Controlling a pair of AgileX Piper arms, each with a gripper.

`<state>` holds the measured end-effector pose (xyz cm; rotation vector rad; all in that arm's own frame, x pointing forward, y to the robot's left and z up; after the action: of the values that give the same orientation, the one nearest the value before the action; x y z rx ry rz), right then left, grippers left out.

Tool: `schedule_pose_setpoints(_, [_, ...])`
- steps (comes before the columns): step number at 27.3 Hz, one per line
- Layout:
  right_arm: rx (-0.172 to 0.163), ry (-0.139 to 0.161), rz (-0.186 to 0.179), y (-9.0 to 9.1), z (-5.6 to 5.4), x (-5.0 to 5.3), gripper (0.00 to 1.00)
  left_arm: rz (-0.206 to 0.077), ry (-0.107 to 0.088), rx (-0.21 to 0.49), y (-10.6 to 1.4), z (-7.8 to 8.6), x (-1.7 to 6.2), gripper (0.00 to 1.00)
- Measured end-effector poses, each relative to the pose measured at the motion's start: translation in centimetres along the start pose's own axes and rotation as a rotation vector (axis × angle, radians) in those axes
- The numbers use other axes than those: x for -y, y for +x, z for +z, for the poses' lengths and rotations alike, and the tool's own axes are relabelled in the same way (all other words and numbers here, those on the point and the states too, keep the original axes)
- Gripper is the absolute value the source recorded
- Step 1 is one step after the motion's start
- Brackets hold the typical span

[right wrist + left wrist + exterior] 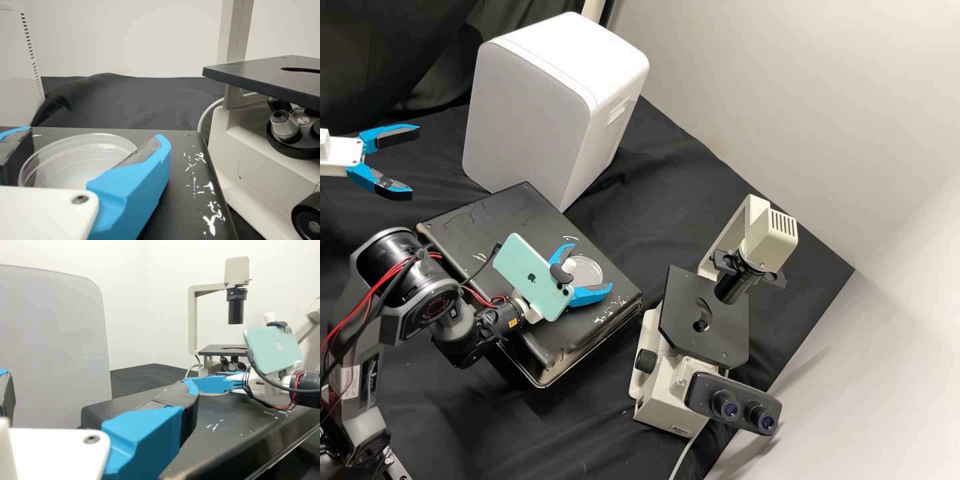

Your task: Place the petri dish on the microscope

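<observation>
My right gripper (592,268) straddled the dish (75,160) on the black box (493,220), jaws wide and low so they could close on its rim. The microscope (703,320) stood just beside. My left gripper (410,161) hung open, well apart.

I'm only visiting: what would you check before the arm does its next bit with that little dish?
1. Petri dish sits inside the right tool: ok.
2. Right tool shut on dish: not ok, it is open.
3. Dish flat on black tray: ok.
4. Microscope stage level, beside the tray: ok.
5. Left tool open, apart from dish: ok.
</observation>
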<state>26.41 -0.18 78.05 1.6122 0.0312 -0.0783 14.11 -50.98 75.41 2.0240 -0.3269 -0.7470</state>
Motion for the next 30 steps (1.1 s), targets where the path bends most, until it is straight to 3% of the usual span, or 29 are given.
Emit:
schedule_pose_setpoints(6, [-0.014, -0.005, 0.008, -0.4, -0.1, -0.4, 0.0, 0.0, 0.0, 0.0, 0.0, 0.0, 0.0, 1.0])
schedule_pose_setpoints(18, [-0.053, -0.008, 0.097, -1.8, -1.2, -2.6, 0.0, 0.0, 0.0, 0.0, 0.0, 0.0, 0.0, 1.0])
schedule_pose_setpoints(30, [-0.058, -0.008, 0.103, -1.9, -1.3, -2.8, 0.0, -0.002, 0.0, -0.001, 0.0, 0.0, 0.02, 1.0])
